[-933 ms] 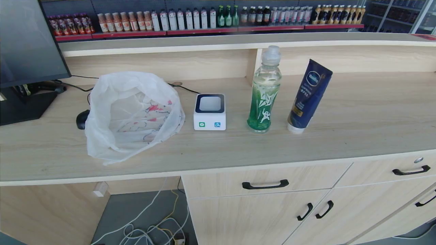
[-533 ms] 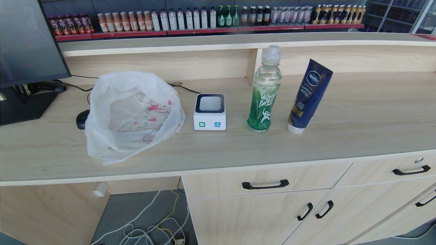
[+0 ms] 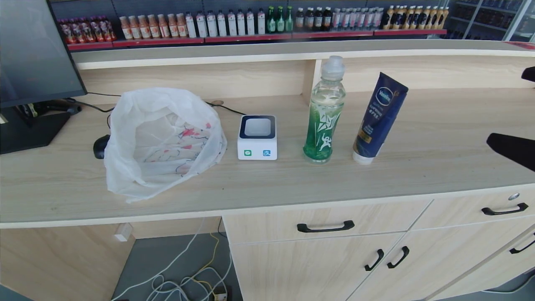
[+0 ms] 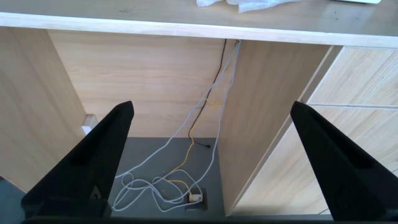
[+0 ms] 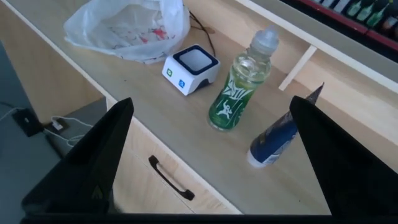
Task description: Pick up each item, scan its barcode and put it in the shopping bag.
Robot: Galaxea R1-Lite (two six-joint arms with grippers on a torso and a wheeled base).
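While neither item is yet lifted, we list the station largest first.

1. Counter (image 3: 439,138): pale wood, carries every entry below.
2. Shopping bag (image 3: 163,142): white plastic, mouth open, at the counter's left. It appears empty, though its folds and red print leave us unsure of the bottom.
3. Right gripper (image 3: 505,106): fingers spread wide, holding nothing, above the counter's right end, well apart from the tube.
4. Left gripper (image 4: 211,106): likewise spread and empty, held low before the counter's front, below its top, with floor cables (image 4: 168,186) beyond it.
5. Bottle (image 3: 324,113): clear with a green label, upright, between scanner and tube.
6. Tube (image 3: 378,119): dark blue, standing on its white cap, just beside the bottle on its right, not touching it.
7. Scanner (image 3: 257,137): small white box, window facing up, between bag and bottle.

Step in hand, by our judgement: the approach to the first pick, with nothing scanned or bagged.

Next move, as we judge it: the right gripper is nearest the tube, but it should travel leftward past it and close around the bottle's top without brushing the tube. The tube stands on a narrow cap and may topple at a glancing touch. We cannot see the bottle's barcode, so the wrist may need to turn it toward the scanner's window before the carry on to the bag.
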